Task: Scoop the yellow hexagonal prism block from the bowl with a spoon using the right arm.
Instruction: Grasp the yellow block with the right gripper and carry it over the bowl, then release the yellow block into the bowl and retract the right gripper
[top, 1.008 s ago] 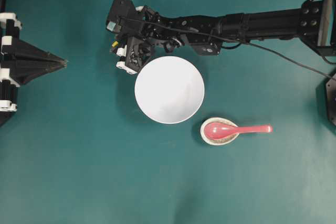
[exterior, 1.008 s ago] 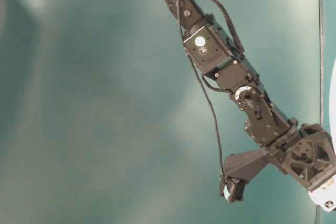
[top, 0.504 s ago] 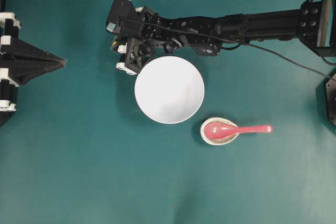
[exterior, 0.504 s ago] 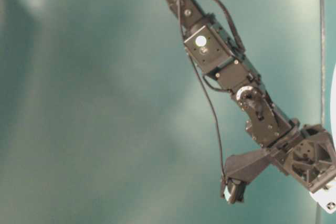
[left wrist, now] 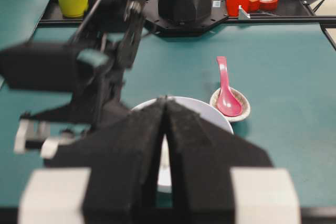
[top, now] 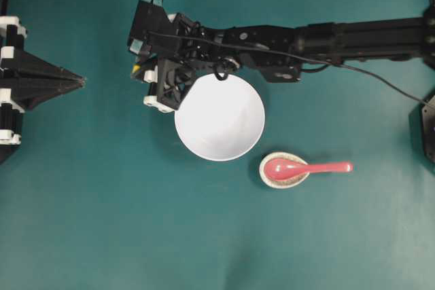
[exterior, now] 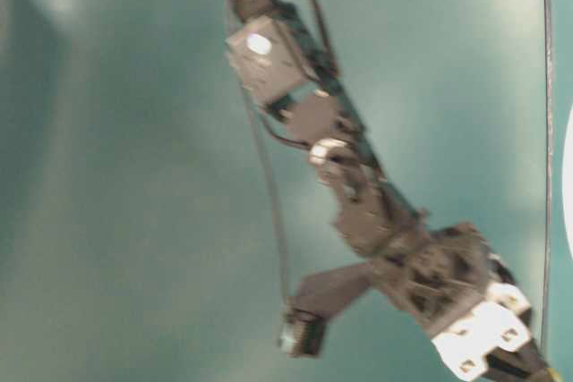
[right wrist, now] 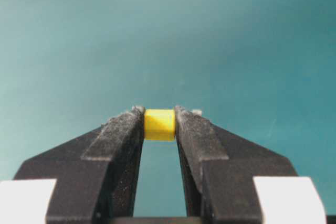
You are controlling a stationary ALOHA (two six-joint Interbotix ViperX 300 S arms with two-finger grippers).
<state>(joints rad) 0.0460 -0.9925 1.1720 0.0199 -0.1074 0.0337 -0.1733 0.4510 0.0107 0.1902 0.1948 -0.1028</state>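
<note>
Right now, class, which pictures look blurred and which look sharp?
Table-level view: the right arm is smeared by motion. Left wrist view: the near left claw is soft, the spoon sharper. Right wrist view: crisp on the yellow block. Overhead view: sharp except the moving right arm, evenly lit, bowl bright.

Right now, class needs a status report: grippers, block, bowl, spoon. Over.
Right gripper shut on yellow block, beside bowl. Left gripper shut, empty, parked. Spoon untouched in small dish. Nothing in the way seen.
</note>
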